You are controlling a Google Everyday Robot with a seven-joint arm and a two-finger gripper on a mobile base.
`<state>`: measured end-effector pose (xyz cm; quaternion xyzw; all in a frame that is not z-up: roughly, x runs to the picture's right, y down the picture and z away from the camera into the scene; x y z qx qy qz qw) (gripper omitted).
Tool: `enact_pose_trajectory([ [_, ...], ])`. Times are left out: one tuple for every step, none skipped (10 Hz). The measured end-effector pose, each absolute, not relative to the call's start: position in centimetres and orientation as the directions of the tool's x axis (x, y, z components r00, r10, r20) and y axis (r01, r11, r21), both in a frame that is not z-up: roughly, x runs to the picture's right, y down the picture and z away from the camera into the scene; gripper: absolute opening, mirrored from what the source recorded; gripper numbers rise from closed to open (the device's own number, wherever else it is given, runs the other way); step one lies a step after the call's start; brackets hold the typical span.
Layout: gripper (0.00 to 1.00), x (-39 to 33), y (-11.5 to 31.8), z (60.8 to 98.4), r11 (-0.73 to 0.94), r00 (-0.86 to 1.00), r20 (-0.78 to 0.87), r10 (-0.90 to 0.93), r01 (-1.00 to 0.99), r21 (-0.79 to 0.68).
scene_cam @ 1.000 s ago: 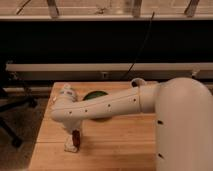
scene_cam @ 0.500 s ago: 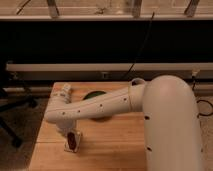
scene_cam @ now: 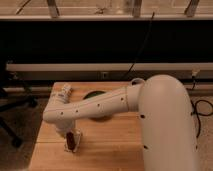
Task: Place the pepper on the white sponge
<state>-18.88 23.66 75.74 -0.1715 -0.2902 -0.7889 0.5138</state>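
A dark red pepper (scene_cam: 74,140) stands near the front left of the wooden table (scene_cam: 115,145). A small white thing, likely the white sponge (scene_cam: 68,148), shows at its lower left edge, touching it. My gripper (scene_cam: 71,136) hangs down from the end of the white arm (scene_cam: 95,107) right at the pepper. The arm reaches from the right across the table to the left. I cannot tell whether the pepper is held or rests on the sponge.
A dark green round object (scene_cam: 94,95) lies at the back of the table, partly hidden behind the arm. A black office chair (scene_cam: 12,107) stands left of the table. A dark wall with a rail and cables runs behind it.
The arm's elbow has swung to the left. The gripper and pepper have stayed at nearly the same spot, shifting only slightly.
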Motion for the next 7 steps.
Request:
enact_pose_trajectory([
  [0.79, -18.7, 23.7, 75.9, -0.306, -0.413, 0.571, -0.709, 0.91, 0.279],
  [0.79, -18.5, 23.7, 76.0, -0.306, -0.412, 0.574, -0.708, 0.911, 0.277],
  [0.79, -18.2, 23.7, 76.1, -0.305, -0.408, 0.578, -0.707, 0.913, 0.271],
  [0.79, -17.9, 23.7, 76.3, -0.305, -0.403, 0.583, -0.705, 0.915, 0.264],
  [0.79, -17.8, 23.8, 76.4, -0.306, -0.401, 0.586, -0.704, 0.916, 0.26],
  [0.79, -17.6, 23.8, 76.4, -0.303, -0.397, 0.588, -0.705, 0.918, 0.257],
  [0.79, -17.3, 23.6, 76.4, -0.297, -0.391, 0.589, -0.707, 0.92, 0.254],
])
